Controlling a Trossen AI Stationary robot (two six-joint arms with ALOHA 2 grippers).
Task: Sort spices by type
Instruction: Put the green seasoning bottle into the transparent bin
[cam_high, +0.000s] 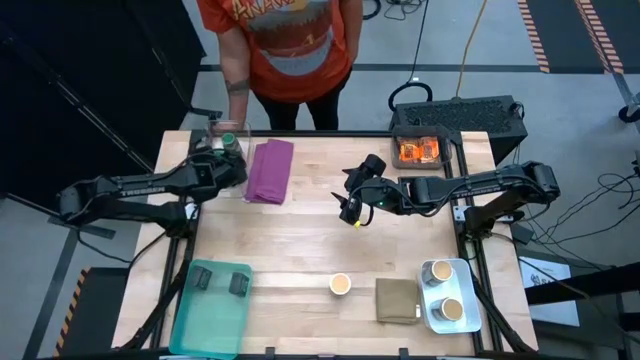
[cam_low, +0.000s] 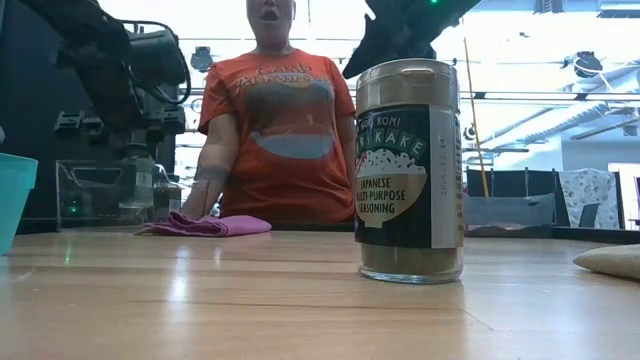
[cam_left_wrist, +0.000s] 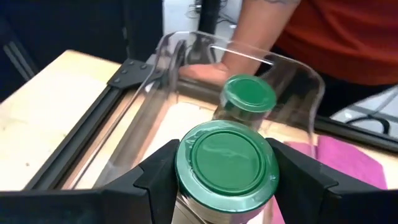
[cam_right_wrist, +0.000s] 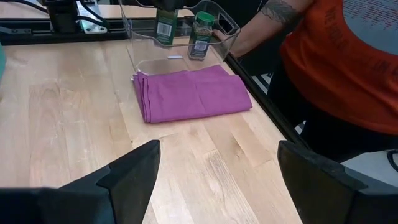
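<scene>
Left gripper (cam_left_wrist: 227, 180) clamped on a green-lidded jar (cam_left_wrist: 227, 163), upright, lid up, hanging over the clear bin (cam_left_wrist: 186, 68) at the desk's (cam_high: 300, 240) far left corner. Second green jar (cam_left_wrist: 247, 99) already standing upright inside, a person's hand (cam_left_wrist: 208, 70) on the bin's rim. So two green jars, glossy round lids.

Right gripper (cam_high: 352, 212) mid-desk, fingers wide apart, nothing held, aimed toward the purple cloth (cam_high: 270, 170).

Three tan-topped spice jars: one loose (cam_high: 340, 285) near the front edge, two (cam_high: 440, 272) (cam_high: 452, 310) in a white tray (cam_high: 432, 318). Two dark blocks (cam_high: 202, 278) (cam_high: 238, 284) in the teal tray (cam_high: 210, 325). Orange packets (cam_high: 420, 151) in a far-right bin, count unclear. The loose tan-topped jar is upright, up close in the low view.
</scene>
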